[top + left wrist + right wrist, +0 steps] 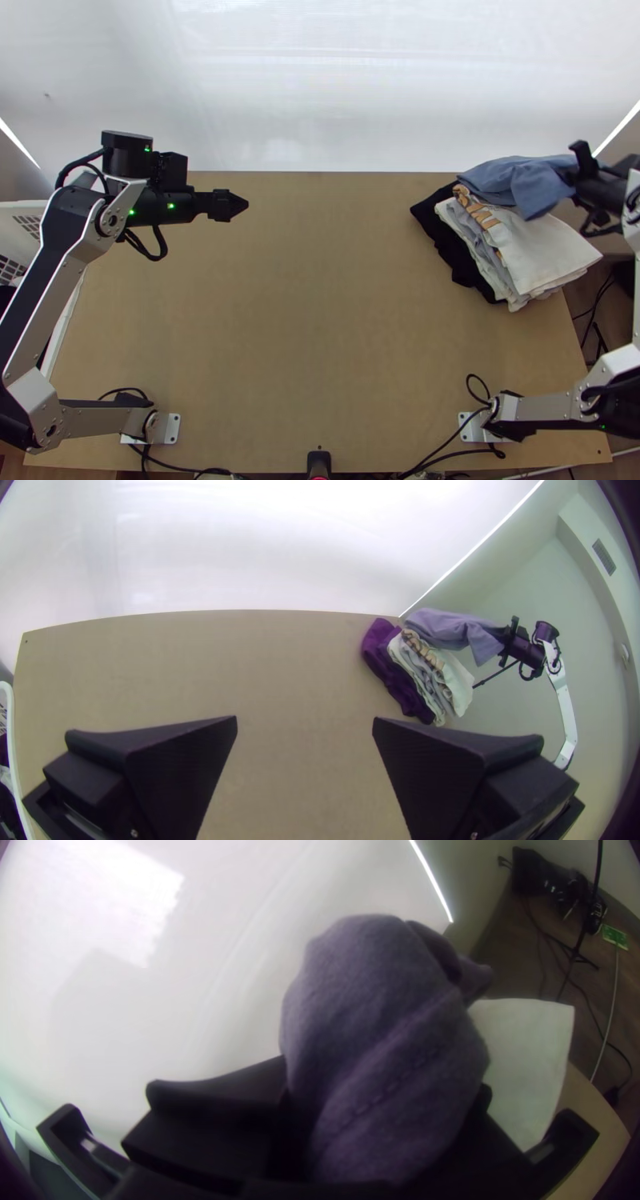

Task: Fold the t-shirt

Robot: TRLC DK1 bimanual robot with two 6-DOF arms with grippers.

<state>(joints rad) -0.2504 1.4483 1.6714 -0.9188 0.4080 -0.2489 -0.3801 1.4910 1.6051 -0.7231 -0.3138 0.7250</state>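
While R gripper (573, 178) holds blue tee (512, 178), white bskt (24, 210) has dk cloth (8, 808).

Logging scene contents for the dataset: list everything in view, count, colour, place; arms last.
Cloth: 1, blue, over the stack's far side
Folded clothes: several; black, white, grey; stacked far right
Table: 1, light wood, centre
Crate: 1, white, left edge
Backdrop: 1, white, beyond table
Cables: several, black, near edge
Small device: 1, black, near edge, centre
Stand: 1, black, right floor
Board: 1, green, right floor
Left arm: 1, silver-black, left
Right arm: 1, silver-black, right
Left gripper: 1, black, open, above table
Right gripper: 1, black, shut on blue cloth
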